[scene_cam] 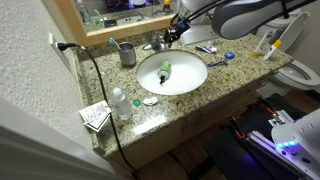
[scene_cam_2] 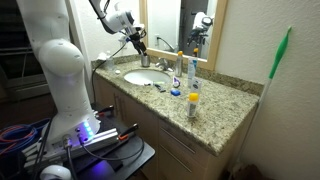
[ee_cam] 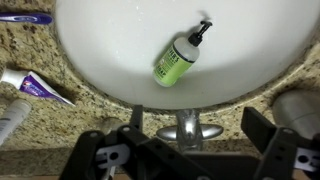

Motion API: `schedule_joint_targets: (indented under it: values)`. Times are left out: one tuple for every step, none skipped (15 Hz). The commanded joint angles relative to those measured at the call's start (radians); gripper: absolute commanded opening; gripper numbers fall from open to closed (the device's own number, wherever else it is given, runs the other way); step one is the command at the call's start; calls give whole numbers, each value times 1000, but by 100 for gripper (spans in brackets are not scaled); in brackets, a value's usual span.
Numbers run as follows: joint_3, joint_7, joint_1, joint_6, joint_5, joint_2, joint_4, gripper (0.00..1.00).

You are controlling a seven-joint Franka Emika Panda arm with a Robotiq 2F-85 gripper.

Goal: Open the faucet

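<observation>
The small faucet (ee_cam: 190, 127) stood at the back rim of the white basin (ee_cam: 100, 60), framed between the widely spread, empty jaws of the gripper (scene_cam: 172, 34), which hung just above it, apparently aligned to catch the lever.

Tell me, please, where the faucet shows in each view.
Exterior view: the faucet is top centre, at the far rim of the white basin.
Exterior view: small, just behind the basin, centre left.
Wrist view: bottom centre.
Shared landmark: the white basin.
</observation>
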Motion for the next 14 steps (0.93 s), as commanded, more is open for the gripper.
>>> schedule_joint_targets:
  values:
    - [-141, 106, 134, -63, -38, 147, 179, 100]
    - [-174, 116, 162, -59, -17, 173, 219, 100]
    - [-204, 146, 189, -60, 7, 179, 251, 100]
    - [-222, 100, 203, -16, 6, 124, 158, 100]
    - [-242, 112, 218, -18, 12, 145, 195, 100]
    - [-252, 118, 226, -21, 14, 158, 218, 100]
    - [-255, 123, 230, -23, 15, 164, 229, 100]
    - [-258, 69, 229, -41, 25, 184, 239, 100]
    - [-270, -16, 218, -27, 47, 215, 260, 100]
    - [-267, -110, 192, -8, 97, 235, 286, 100]
    - [-275, -174, 185, -12, 136, 246, 310, 100]
    - [-283, -251, 175, 1, 188, 259, 345, 100]
    - [-308, -306, 183, 4, 227, 288, 389, 100]
    - [-317, -340, 185, -1, 279, 318, 443, 100]
